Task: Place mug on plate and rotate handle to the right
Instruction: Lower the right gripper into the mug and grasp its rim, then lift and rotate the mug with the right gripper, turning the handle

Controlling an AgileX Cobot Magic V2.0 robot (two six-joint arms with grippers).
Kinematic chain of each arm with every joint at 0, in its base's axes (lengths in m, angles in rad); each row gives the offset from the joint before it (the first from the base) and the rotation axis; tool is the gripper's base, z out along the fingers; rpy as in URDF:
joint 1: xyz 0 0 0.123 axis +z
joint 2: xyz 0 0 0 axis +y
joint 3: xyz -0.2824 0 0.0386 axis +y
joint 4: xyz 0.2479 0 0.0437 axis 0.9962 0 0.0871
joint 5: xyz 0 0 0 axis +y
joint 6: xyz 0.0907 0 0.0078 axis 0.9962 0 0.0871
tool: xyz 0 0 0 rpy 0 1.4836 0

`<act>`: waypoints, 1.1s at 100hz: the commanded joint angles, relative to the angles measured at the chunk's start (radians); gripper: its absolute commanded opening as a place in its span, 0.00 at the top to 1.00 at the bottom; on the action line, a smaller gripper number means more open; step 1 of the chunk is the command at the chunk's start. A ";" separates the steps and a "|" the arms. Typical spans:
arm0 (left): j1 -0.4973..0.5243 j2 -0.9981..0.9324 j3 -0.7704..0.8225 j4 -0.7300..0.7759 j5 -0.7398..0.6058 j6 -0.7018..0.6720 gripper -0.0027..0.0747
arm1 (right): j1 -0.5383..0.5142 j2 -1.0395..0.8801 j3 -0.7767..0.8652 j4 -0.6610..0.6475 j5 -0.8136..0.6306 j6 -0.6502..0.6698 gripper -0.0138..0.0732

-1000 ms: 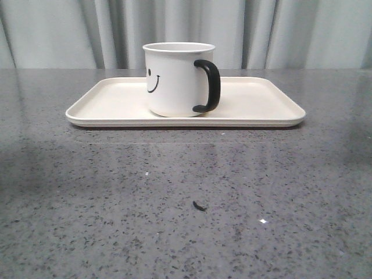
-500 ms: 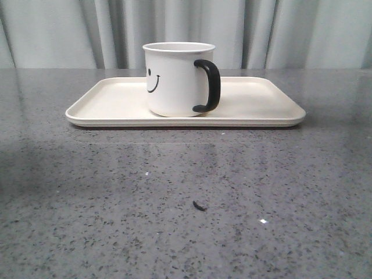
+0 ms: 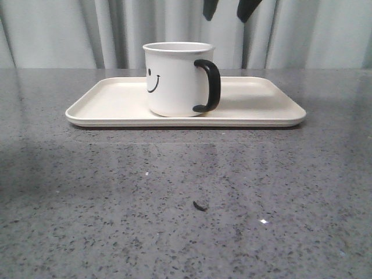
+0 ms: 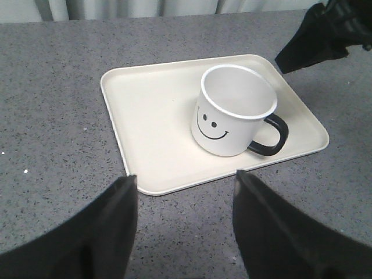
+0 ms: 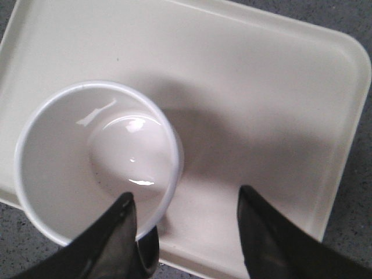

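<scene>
Mug (image 3: 174,79): white, cylindrical, upright, standing on the plate a little left of the plate's middle in the front view. A black smiley face is printed on its side, only partly visible from the front and turned toward the left; the left wrist view shows the whole face (image 4: 210,129). The interior is empty and glossy, seen from above in the right wrist view (image 5: 96,157).

Handle (image 3: 209,85): glossy black C-shaped loop, attached to the mug's right side in the front view, angled slightly toward the camera.

Plate (image 3: 110,99): cream-white rectangular tray with rounded corners and a low raised rim, lying flat on the table, much wider than the mug. Apart from the mug, its surface is bare.

Right gripper (image 3: 228,9): two dark fingertips enter at the top edge of the front view, above the mug's right side and clear of it. The jaws are spread apart and hold nothing. In the right wrist view the gripper (image 5: 186,232) looks straight down, one finger over the mug's rim near the handle, the other over bare plate.

Left gripper (image 4: 185,224): jaws wide apart, holding nothing, hovering over the table just short of the plate's near edge.

Table (image 3: 186,203): grey speckled stone surface. A small dark fleck (image 3: 199,205) lies on it in front of the plate, well apart.

Backdrop: pale pleated curtain (image 3: 70,32) behind the table.
</scene>
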 commanded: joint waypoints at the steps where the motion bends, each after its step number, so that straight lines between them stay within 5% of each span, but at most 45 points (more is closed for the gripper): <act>1: -0.009 -0.006 -0.029 0.009 -0.071 -0.010 0.49 | -0.001 -0.022 -0.039 -0.012 -0.013 0.023 0.38; 59: -0.009 -0.006 -0.029 0.017 -0.071 -0.010 0.49 | -0.001 0.053 -0.042 0.054 -0.052 0.061 0.39; 100: -0.009 -0.006 -0.029 0.017 -0.071 -0.010 0.49 | -0.002 0.056 -0.042 0.054 -0.060 0.084 0.90; 110: -0.009 -0.006 -0.029 0.017 -0.071 -0.010 0.49 | -0.002 0.056 -0.043 0.055 -0.061 0.101 0.92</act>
